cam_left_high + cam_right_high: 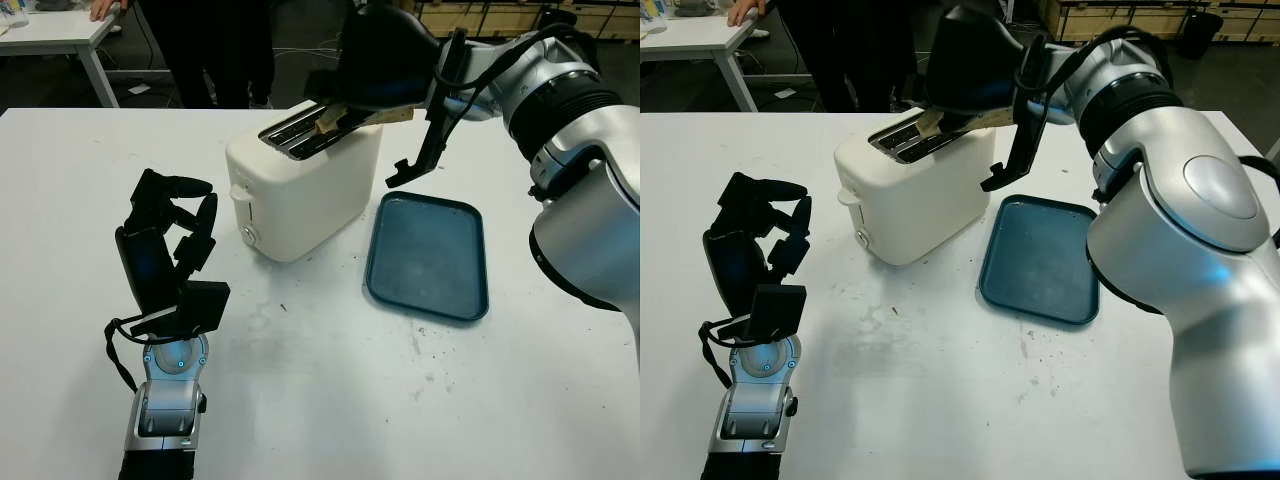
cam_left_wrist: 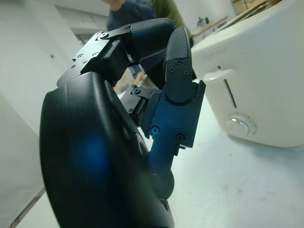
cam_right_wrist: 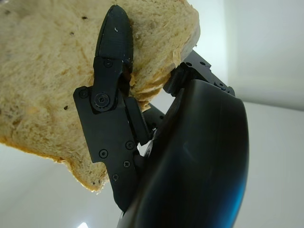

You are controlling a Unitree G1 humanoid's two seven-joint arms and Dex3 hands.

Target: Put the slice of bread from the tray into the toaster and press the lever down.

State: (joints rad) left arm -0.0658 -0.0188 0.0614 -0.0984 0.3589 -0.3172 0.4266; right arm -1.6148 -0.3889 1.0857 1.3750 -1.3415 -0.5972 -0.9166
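The right hand [image 1: 385, 60] gripped the bread [image 3: 52, 80] over the toaster [image 1: 300, 185] at the tray's [image 1: 428, 300] 11 o'clock, insertion under way; next it needed lowering into a slot, while the left hand [image 1: 165, 250] sat curled and empty at the toaster's 8 o'clock.

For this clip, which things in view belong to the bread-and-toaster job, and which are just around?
Part of the job:
- slice of bread, held in the right hand over the toaster slots
- toaster, lever still up
- blue tray, now bare

Just around:
- left hand, curled, holding nothing, beside the toaster
- person standing behind the table
- second white table at the back
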